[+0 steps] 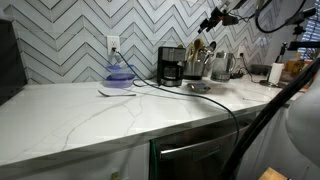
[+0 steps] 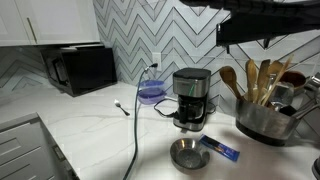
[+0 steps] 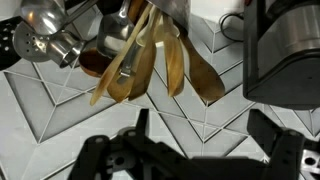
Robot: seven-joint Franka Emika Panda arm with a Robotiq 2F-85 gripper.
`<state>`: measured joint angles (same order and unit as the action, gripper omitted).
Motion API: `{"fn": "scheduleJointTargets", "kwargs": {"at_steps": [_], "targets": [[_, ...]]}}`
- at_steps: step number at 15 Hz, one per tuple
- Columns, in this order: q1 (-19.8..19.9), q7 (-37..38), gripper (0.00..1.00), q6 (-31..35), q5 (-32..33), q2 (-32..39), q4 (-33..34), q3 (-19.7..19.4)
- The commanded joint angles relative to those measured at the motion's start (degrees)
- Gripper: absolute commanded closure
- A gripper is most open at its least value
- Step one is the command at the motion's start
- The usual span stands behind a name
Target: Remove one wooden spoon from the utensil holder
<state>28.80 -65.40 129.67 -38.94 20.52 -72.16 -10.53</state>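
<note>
Status: nothing removed yet. The gripper (image 3: 200, 140) is empty with its jaws spread wide. Both fingers show along the bottom edge of the wrist view, with only chevron tile between them.

In an exterior view the gripper sits in the upper right of the frame, above and well clear of the utensil holder (image 1: 196, 68). The holder stands on the counter (image 1: 90, 110) just beside the black coffee maker (image 1: 170, 66).

Each wooden spoon (image 3: 172, 62) sits bunched with the others in the top centre of the wrist view, bowls fanned out. Metal utensils (image 3: 45, 35) crowd the upper left. None of them touches the fingers.

Judgement: this is the approach phase. Left to do:
- line up on a single handle or bowl
- close on it
- lift it straight out

The spoons overlap, so isolating one looks like the hard part. I cannot tell from these views which spoon is the target.
</note>
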Motion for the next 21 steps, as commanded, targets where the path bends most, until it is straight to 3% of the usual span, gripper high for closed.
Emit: {"fn": "scheduleJointTargets", "kwargs": {"at_steps": [1, 4, 10, 16, 17, 21], "targets": [[3.7, -2.0, 0.00, -5.8, -0.6, 5.7, 8.2, 1.2], [4.3, -2.6, 0.00, -6.3, -1.5, 9.1, 12.3, 1.4], [7.5, -1.2, 0.00, -9.0, 0.2, 16.0, 21.6, 6.8], [6.8, -0.4, 0.00, -11.9, -0.1, 20.4, 26.2, 5.5], [6.8, -0.4, 0.18, -11.8, -0.3, 21.2, 27.0, 5.6], [6.5, 0.0, 0.51, -11.4, 0.3, 23.5, 29.5, 5.1]]}}
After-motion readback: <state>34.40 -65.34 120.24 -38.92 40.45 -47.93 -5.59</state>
